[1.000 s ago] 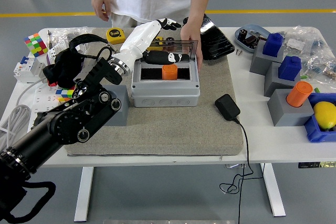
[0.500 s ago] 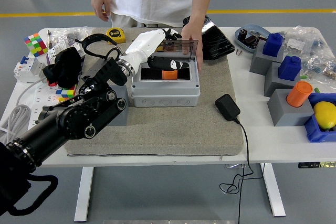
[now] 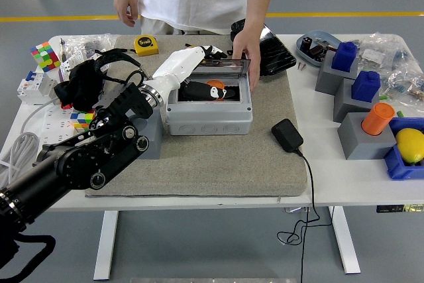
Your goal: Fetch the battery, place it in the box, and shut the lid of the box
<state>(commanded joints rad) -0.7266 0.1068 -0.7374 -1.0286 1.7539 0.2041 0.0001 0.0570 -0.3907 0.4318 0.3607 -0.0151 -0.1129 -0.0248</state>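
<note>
text: none legible | yellow tape measure: dark round label, print too small to read

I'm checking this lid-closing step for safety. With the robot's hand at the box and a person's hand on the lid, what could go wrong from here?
1. The person's hand rests on the clear lid at its right end, so fingers could get pinched as it comes down on the grey box.
2. The left robot hand reaches into the box opening beside the orange battery; the lid may trap it.
3. The battery seems to stand high in the box and might stop the lid seating.
</note>
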